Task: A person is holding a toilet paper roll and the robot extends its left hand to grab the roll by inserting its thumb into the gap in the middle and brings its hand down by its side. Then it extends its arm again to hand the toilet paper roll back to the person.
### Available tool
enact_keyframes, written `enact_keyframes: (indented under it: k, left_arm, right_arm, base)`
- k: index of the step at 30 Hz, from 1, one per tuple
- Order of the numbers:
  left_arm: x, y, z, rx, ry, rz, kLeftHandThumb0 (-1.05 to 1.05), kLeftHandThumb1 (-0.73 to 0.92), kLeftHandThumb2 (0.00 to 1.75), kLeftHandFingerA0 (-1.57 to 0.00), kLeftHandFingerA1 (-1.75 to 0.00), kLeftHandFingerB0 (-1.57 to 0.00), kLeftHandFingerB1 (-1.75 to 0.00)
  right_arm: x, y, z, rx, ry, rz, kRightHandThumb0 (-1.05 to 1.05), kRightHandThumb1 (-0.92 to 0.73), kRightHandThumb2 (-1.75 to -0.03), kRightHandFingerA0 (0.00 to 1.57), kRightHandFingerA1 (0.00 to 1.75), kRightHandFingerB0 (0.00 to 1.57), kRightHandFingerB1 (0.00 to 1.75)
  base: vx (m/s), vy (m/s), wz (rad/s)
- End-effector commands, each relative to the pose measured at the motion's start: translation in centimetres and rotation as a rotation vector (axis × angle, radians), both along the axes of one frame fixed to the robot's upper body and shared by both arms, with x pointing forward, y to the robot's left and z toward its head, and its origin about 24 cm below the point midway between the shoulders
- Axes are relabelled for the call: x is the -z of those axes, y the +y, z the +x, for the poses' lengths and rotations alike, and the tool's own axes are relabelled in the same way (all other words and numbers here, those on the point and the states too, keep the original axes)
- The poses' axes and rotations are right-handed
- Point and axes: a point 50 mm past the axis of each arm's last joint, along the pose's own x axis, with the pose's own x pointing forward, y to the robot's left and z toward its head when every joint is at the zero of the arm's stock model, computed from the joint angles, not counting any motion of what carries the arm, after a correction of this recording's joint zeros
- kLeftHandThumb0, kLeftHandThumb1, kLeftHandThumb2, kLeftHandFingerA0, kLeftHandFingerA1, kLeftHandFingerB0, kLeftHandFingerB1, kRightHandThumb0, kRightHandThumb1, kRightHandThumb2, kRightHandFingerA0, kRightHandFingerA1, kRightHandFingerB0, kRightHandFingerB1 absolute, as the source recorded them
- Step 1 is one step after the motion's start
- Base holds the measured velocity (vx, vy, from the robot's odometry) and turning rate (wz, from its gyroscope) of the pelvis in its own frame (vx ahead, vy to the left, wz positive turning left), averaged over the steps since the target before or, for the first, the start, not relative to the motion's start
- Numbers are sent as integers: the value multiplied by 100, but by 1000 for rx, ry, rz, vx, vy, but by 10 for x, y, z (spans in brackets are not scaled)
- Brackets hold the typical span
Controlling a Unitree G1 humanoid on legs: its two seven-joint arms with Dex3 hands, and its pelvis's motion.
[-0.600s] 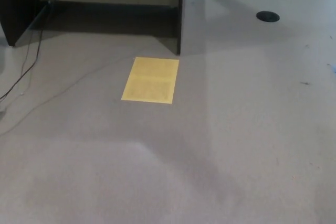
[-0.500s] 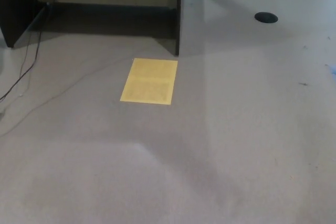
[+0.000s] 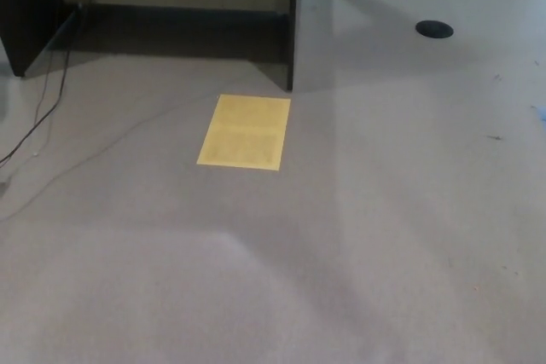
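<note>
No toilet paper roll, person or robot hand shows in the head view. The picture holds mostly grey carpet floor [image 3: 358,236] seen from above.
A yellow rectangular sheet [image 3: 244,131] lies flat on the carpet. Behind it stands a dark upright panel [image 3: 292,23] of a desk, with a black cabinet [image 3: 30,6] at the far left. Thin cables [image 3: 43,117] trail over the floor at left. A round black floor disc [image 3: 434,29] sits at upper right.
Only the camera has shifted by a few pixels; nothing on the floor has moved.
</note>
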Motion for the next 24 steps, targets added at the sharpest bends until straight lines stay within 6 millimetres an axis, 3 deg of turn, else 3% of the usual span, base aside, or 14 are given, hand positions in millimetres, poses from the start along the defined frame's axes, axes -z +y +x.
enact_keyframes:
  k: [1,3,4,6,7,8,11,14,15,17,18,20,22,24]
  left_arm:
    - [-5,-1,4,-32,-90,-32,-17,49,54,-37,-36,-30,-31]
    - [-9,-3,-4,-41,-145,-56,-26,46,58,-31,-37,-28,-33]
    - [-12,-5,-3,-42,-180,-76,-30,43,58,-31,-37,-28,-34]
    - [-27,-9,11,-23,-294,-120,-35,44,60,-30,-37,-28,-35]
    - [-42,-13,23,15,-370,-135,-34,44,60,-27,-38,-26,-34]
    - [-43,-14,24,19,-376,-138,-34,44,60,-27,-38,-26,-34]
    - [-103,-35,71,158,-658,-158,-35,45,54,-31,-35,-27,-30]
    - [-144,-55,93,295,-811,-177,-37,40,61,-28,-41,-24,-35]
    - [-154,-61,96,330,-838,-184,-38,40,61,-28,-41,-22,-35]
    - [-173,-71,101,402,-885,-182,-40,40,61,-26,-41,-20,-34]
    - [-192,-83,109,471,-945,-179,-19,32,86,-13,-52,-10,-51]
    - [-209,-92,115,527,-994,-152,-21,30,86,-13,-52,-9,-50]
    - [-237,-115,117,639,-1065,-167,-22,29,85,-11,-51,-8,-50]
    - [-247,-127,119,704,-1090,-176,-24,27,84,-9,-51,-7,-49]
  right_arm:
    - [-2,-7,-2,6,-18,-18,-40,-52,-81,62,66,39,52]
    - [2,-6,-13,-2,0,-21,-41,-52,-82,60,65,39,52]
    - [3,-6,-16,3,4,-15,-33,-65,-58,64,53,45,40]
    - [3,-3,-13,22,-1,5,-33,-65,-58,65,57,45,40]
    - [2,-1,-8,37,-16,26,-38,-51,-81,60,65,38,51]
    - [2,-1,-7,38,-18,28,-38,-51,-81,60,65,38,51]
    - [-5,3,11,11,-43,7,-43,-52,-83,65,68,41,52]
    - [-9,2,19,6,-64,6,-40,-51,-81,63,66,41,52]
    - [-9,2,19,7,-65,9,-33,-63,-58,68,60,47,41]
    - [-9,2,18,0,-60,6,-33,-64,-58,69,59,47,40]
    - [-11,0,20,6,-65,8,-32,-64,-58,70,58,47,40]
    - [-13,-1,24,11,-75,8,-33,-63,-58,69,58,48,40]
    - [-12,-2,23,14,-65,-2,-34,-63,-58,68,56,48,40]
    - [-12,-2,23,12,-67,6,-34,-63,-58,66,53,48,40]
  base:
    - [0,0,0]
    - [0,0,0]
    - [0,0,0]
    - [0,0,0]
    - [0,0,0]
    - [0,0,0]
    - [0,0,0]
    - [0,0,0]
    - [0,0,0]
    - [0,0,0]
    - [0,0,0]
    - [0,0,0]
    - [0,0,0]
    - [0,0,0]
